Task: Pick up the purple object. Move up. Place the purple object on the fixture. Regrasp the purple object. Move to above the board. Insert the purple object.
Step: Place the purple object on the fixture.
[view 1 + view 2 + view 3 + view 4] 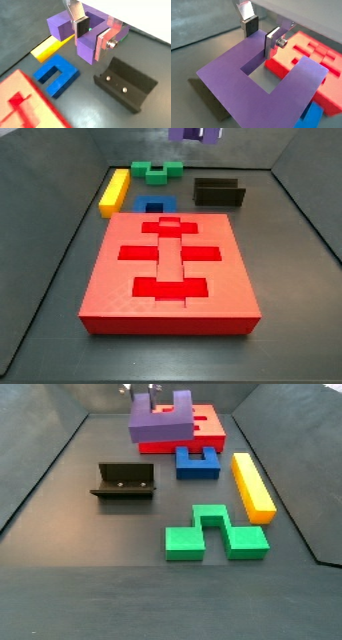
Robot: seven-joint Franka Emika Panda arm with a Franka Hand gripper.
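My gripper (92, 34) is shut on the purple object (85, 50), a U-shaped block, with one finger inside the U and one outside, pinching one arm. It hangs high above the floor, near the upper edge of a side view (195, 133). In a side view the purple object (163, 422) shows in front of the red board (210, 424), with the gripper (144, 399) above it. The fixture (127, 82) stands on the floor below and to the side, apart from the block; both side views show it (219, 192) (124, 481). The board's cut-outs (167, 253) are open.
A blue notched block (156, 205) lies between the board and the green block (158, 171). A yellow bar (115, 190) lies beside them. Dark side walls (54, 278) bound the floor. In a wrist view the board (314, 55) and blue block (314, 115) show under the purple piece (231, 75).
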